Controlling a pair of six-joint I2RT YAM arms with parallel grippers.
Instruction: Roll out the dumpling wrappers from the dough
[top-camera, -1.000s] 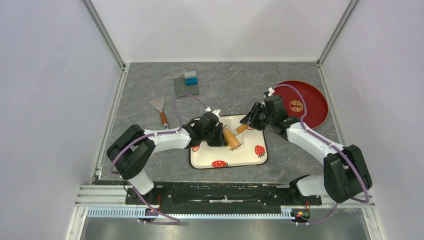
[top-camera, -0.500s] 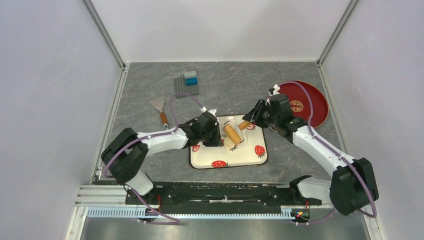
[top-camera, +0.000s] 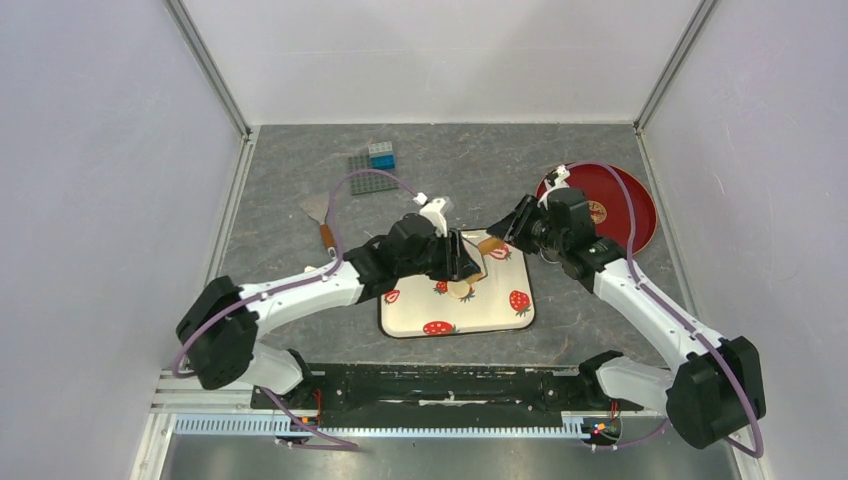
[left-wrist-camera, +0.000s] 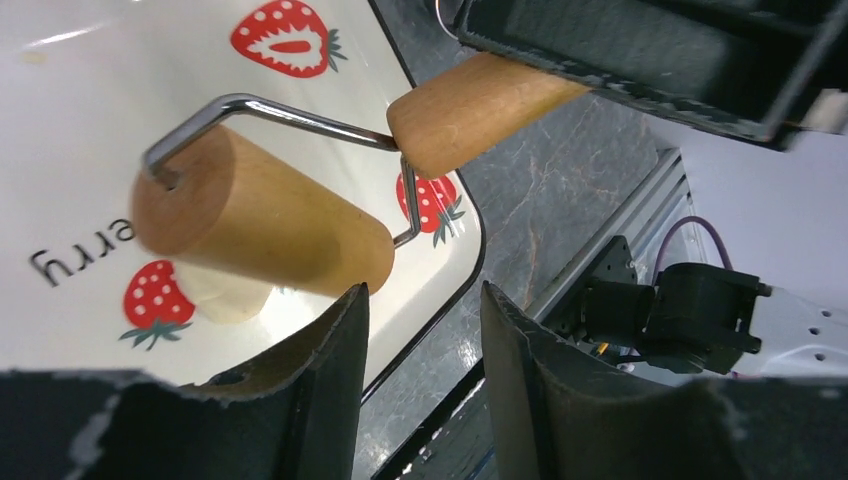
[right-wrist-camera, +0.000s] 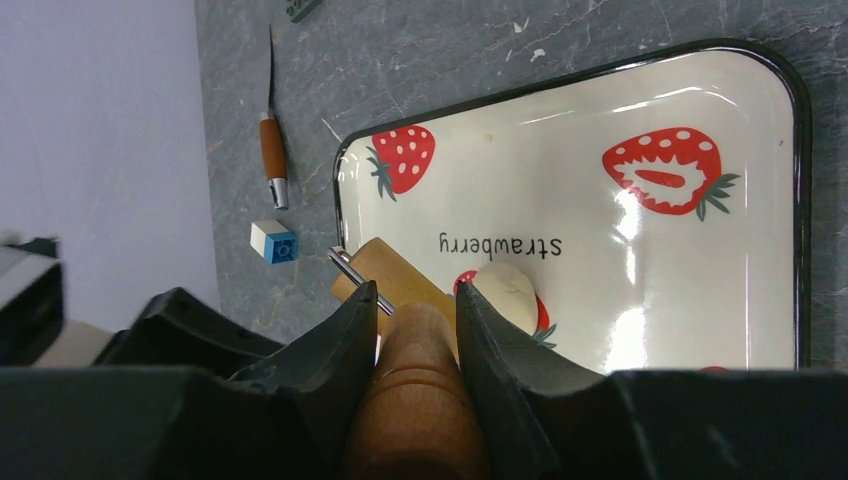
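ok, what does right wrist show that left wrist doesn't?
Right wrist only: the scraper and the small blue-and-white block on the table past the tray. Left wrist only: the rail at the table edge. Both: the left hand, open and empty, the roller, its handle shut in the right hand, the dough lump by the drum, the strawberry tray.

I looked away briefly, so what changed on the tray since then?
The right fingers, shut on the handle of the tan wooden roller, lifted it higher. The left fingers, open, reached further over the strawberry-print tray. Tray unmoved.
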